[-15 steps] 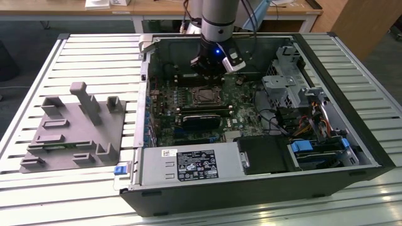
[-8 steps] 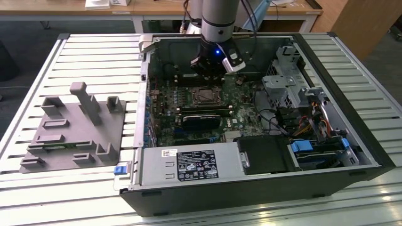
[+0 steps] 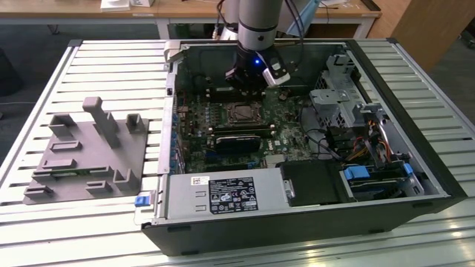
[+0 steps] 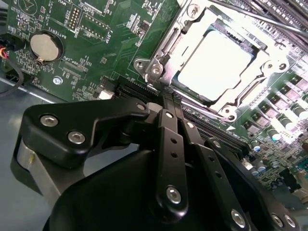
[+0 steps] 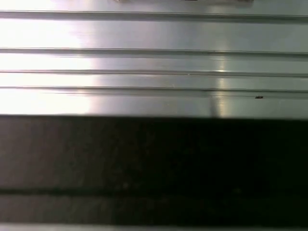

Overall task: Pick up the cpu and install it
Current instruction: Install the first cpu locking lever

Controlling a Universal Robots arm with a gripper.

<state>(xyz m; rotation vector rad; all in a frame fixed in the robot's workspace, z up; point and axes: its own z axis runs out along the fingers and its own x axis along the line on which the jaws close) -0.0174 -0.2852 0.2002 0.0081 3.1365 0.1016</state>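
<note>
A: Start with the exterior view. Where is everything against the open computer case (image 3: 415, 167)?

B: The gripper (image 3: 248, 83) hangs inside the case, low over the green motherboard (image 3: 222, 128) near the case's far wall. The cpu (image 3: 243, 113) sits in the socket frame (image 3: 243, 105) at the middle of the board, just in front of the gripper. Outside the case, toward the exterior view's left, a grey plastic tray (image 3: 82, 153) lies on the slatted table (image 3: 415, 67).

A: And the second wrist view?

B: There the fingers (image 4: 169, 125) are pressed together with nothing between them. Their tips sit just off the socket frame's (image 4: 159, 57) edge. Inside the frame the cpu (image 4: 214, 65) lies flat, its pale metal top catching the light; a coin cell (image 4: 44, 47) sits well off to one side on the board.

A: The first wrist view?

B: Bright metal slats (image 5: 154, 62) and a dark band — nothing of the chip.

A: How would the cpu handle?

B: I'd judge it light, stiff and slick on top, with a delicate underside. Best taken by two opposite edges and kept level — never pinched across the faces.
</note>
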